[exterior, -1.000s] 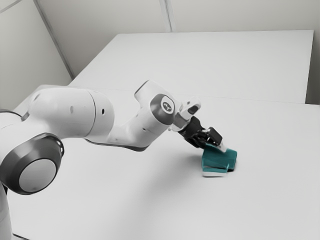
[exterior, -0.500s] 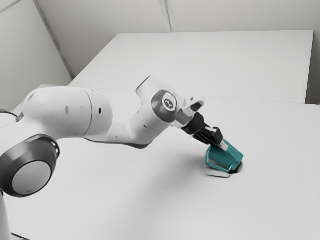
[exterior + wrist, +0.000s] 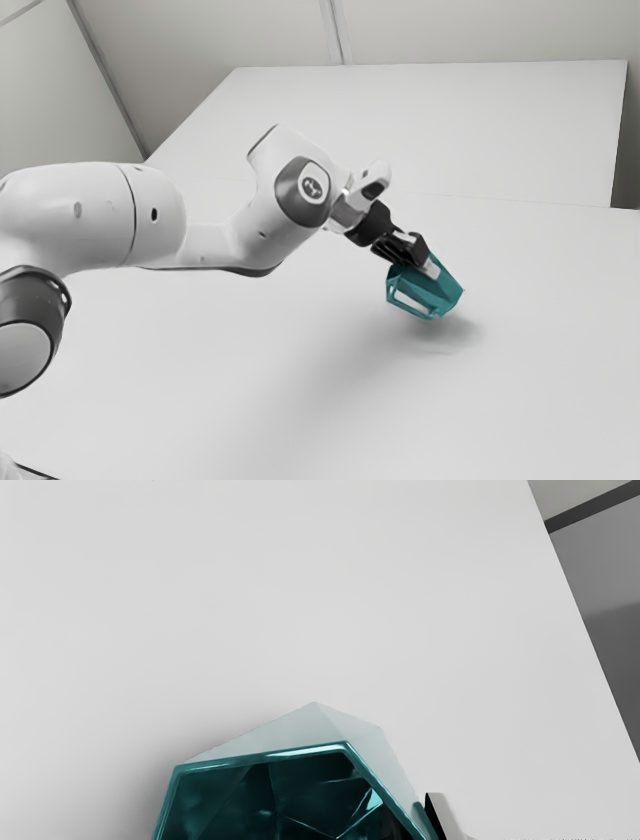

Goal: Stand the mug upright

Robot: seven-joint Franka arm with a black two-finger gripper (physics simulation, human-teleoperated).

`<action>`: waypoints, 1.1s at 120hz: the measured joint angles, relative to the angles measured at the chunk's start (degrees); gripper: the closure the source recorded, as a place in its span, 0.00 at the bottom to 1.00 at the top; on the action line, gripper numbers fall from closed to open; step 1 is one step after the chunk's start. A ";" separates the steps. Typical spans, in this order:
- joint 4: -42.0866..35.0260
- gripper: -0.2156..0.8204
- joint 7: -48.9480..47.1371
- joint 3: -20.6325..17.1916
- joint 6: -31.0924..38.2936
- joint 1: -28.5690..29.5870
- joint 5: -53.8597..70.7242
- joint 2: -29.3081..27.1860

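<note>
The teal faceted mug [image 3: 440, 292] is up off the counter [image 3: 250, 380], held at a slant by the hand [image 3: 429, 266], with a soft shadow [image 3: 452, 334] on the surface just beneath it. The hand is closed on the mug's side wall: in the wrist view one finger [image 3: 441, 814] lies along the outside, while a dark fingertip [image 3: 392, 828] shows inside the cup, so the wall looks pinched between the two. The rim [image 3: 300, 748] and the hollow interior [image 3: 240, 800] face the wrist camera, and in the exterior view the mouth seems to lean back toward the arm [image 3: 285, 200], with the base pointing outward and down. So the grasp and the lift are done, as far as I can judge; the righting is not finished. What is left is to turn the hand until the base is level, lower the mug until it sits flat on the counter, then let go and back away without catching the rim. The angular loop [image 3: 408, 303] toward the exterior view's left may be the handle, though I cannot be sure. Released at this slant, the mug could well topple onto its side.
</note>
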 joint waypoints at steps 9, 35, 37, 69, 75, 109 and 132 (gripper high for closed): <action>-0.61 0.96 -0.60 0.35 0.01 1.09 3.01 -1.12; -2.02 0.96 -3.10 1.38 -0.06 5.57 13.49 -4.19; -2.04 0.96 -3.29 1.80 -0.10 5.66 14.11 -4.35; -1.93 0.96 -6.00 8.06 -0.68 6.92 22.66 -4.55; -1.85 0.96 -6.44 8.26 -0.75 7.83 23.99 -4.54; -1.02 0.96 -9.93 8.85 -0.62 11.68 37.44 -4.15; -0.27 0.96 -12.76 8.86 -2.16 13.50 46.68 -3.61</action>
